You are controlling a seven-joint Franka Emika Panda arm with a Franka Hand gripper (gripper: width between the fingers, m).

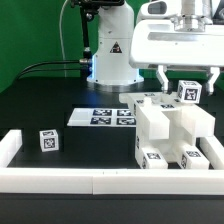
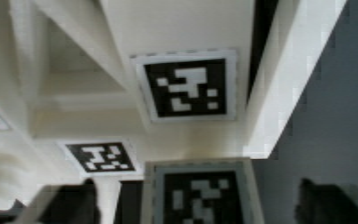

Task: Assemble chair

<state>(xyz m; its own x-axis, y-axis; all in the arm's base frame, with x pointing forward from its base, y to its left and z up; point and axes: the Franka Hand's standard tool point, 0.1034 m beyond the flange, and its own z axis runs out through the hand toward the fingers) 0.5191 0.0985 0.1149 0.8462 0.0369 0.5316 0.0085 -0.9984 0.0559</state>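
Black table (image 1: 40, 105), green backdrop (image 1: 28, 30), white chair parts (image 1: 160, 125) beside marker board (image 1: 100, 117)

My one arm (image 1: 108, 50), my one gripper (image 1: 187, 82) with two fingers (image 1: 160, 76), one marker board (image 1: 78, 117) bearing four markers (image 1: 100, 113), one small tagged block (image 1: 46, 141) standing alone, one huddle of white chair parts (image 1: 170, 135) too overlapped to count, two whole part tags (image 2: 185, 88) in my wrist view.

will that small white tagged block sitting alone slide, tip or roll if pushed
The small block looks boxy and flat-faced, so it would probably slide rather than roll. It seems rigid and likely light. The dark table looks smooth, so it may skid.
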